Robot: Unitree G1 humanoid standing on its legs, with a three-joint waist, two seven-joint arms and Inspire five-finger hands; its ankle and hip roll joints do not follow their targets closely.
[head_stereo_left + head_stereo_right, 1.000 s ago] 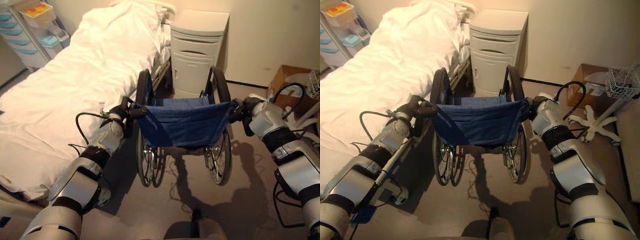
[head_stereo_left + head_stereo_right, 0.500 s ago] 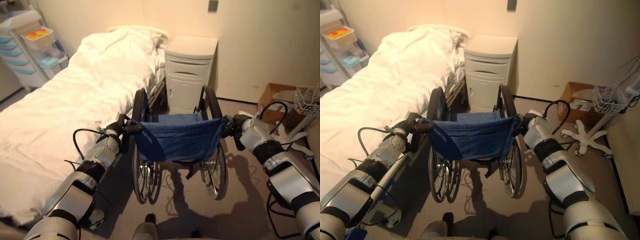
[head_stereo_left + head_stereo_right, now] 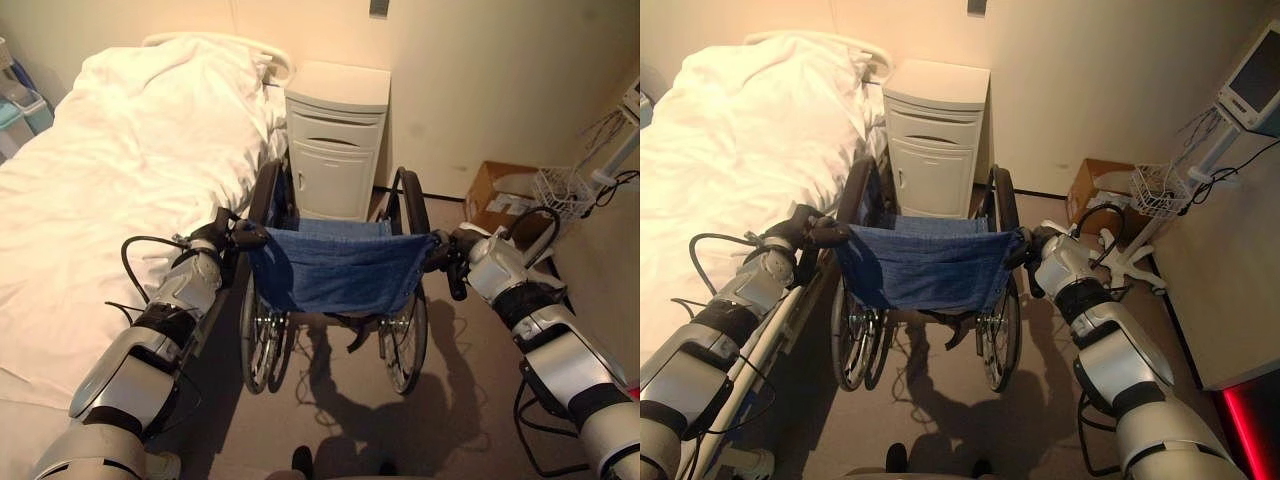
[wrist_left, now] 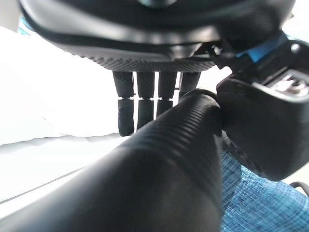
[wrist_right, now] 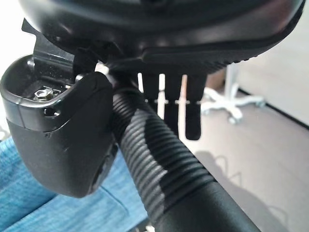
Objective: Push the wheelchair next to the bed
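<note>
The wheelchair (image 3: 335,268) has a blue cloth backrest and black wheels. It stands close beside the white-sheeted bed (image 3: 110,170), facing the nightstand. I hold it from behind by both push handles. My left hand (image 3: 218,240) is closed on the left handle (image 4: 164,164), on the bed side, with the fingers (image 4: 145,104) past the grip and the thumb beside it. My right hand (image 3: 452,264) is closed on the ribbed right handle (image 5: 164,164) in the same way.
A white nightstand (image 3: 335,150) stands against the wall just ahead of the wheelchair. To the right are a cardboard box (image 3: 495,190), a wire basket (image 3: 1150,190) on a stand with a star base (image 3: 1125,262), a monitor (image 3: 1252,85) and a pale wall (image 3: 1230,290).
The wheelchair has turned to the right beside the bed, both hands still on its handles. The camera has followed and turned right, bringing the monitor into view.
</note>
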